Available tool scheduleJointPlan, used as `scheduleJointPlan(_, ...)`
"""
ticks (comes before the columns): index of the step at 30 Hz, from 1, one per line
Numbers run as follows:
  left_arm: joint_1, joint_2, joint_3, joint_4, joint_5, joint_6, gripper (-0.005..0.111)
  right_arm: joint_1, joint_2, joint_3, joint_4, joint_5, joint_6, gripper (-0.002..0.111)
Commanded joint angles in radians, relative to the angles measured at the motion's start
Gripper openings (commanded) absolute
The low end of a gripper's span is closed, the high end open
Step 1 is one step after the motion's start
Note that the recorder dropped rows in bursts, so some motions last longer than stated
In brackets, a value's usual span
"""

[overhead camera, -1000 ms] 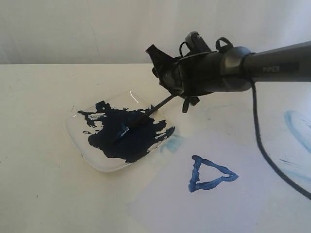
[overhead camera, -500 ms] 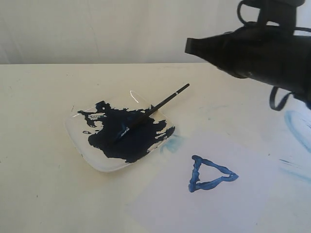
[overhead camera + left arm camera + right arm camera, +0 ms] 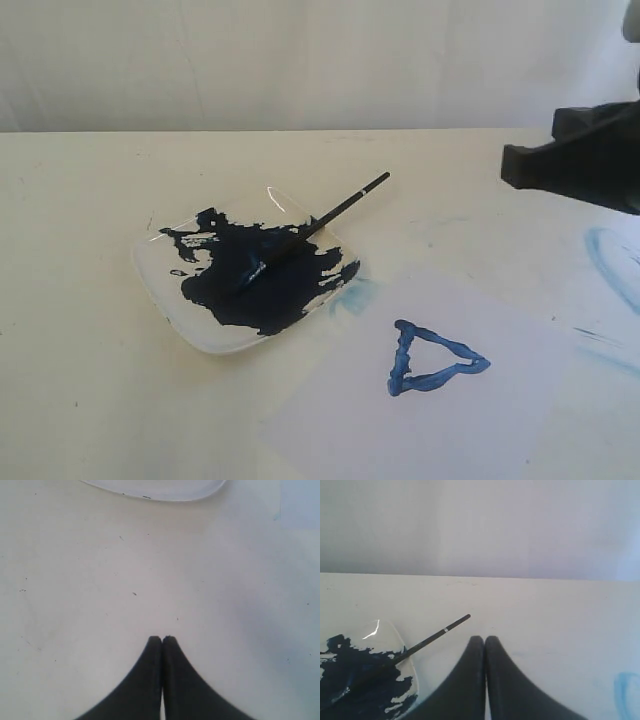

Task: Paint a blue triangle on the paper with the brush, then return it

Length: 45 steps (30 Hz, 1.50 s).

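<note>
Your blue triangle (image 3: 432, 360) sits finished on the paper (image 3: 345, 425), a closed, wobbly outline of thick wet paint on the sheet's right half, toward the front edge of the table (image 3: 80, 400). The brush (image 3: 322, 221) is off the paper. It lies slanted in the clear dish (image 3: 160, 300) just beside the sheet's far left corner. Its bristles are sunk in the dark paint puddle (image 3: 265, 295), and the handle is propped on the dish's far rim with its ringed end jutting out over bare table. That placing makes sense: the wet tip stays in the paint, off both paper and table, and the raised handle is easy to pick up again. Exactly where the bristles end is hard to judge, since they merge with the puddle. A pale blue smear (image 3: 610, 262) marks the table near its right edge, well apart from the triangle. By my reading, painting and return are both done. Your right gripper (image 3: 485, 639) hangs in the air toward the table's right edge, well clear of the brush, with its jaws pressed together and nothing between them. Your left gripper (image 3: 162, 639) is likewise closed and empty, high over bare table.
</note>
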Motion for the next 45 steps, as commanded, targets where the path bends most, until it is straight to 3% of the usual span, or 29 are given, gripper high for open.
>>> scheduleJointPlan(1,0.002,-0.007,0.006,0.002,0.005,0.003,0.0,0.001,-0.105,0.063,0.01,0.154,-0.108,0.0)
scheduleJointPlan(6,0.002,-0.007,0.006,0.002,0.005,0.003,0.0,0.001,-0.243,0.111,0.01,0.426,-0.177,0.0)
scheduleJointPlan(21,0.025,-0.024,0.006,0.001,0.005,0.003,0.0,0.001,-0.32,0.159,0.01,0.411,-0.154,0.0)
scheduleJointPlan(26,0.169,-0.125,0.006,0.002,0.005,0.003,0.0,0.001,-0.32,0.159,0.01,0.411,-0.154,0.0)
scheduleJointPlan(33,0.471,-0.413,0.006,0.007,0.005,0.003,0.0,0.001,-0.32,0.159,0.01,0.407,-0.154,0.0)
scheduleJointPlan(36,0.569,-0.534,0.006,0.012,0.008,0.003,0.0,0.001,-0.32,0.159,0.01,0.407,-0.154,0.0)
scheduleJointPlan(39,0.613,-0.633,0.006,0.011,0.008,0.003,0.0,0.001,-0.32,0.159,0.01,0.407,-0.154,0.0)
scheduleJointPlan(45,0.62,-0.646,0.006,0.025,0.006,0.003,0.0,0.001,-0.32,0.161,0.01,0.419,-0.154,0.0)
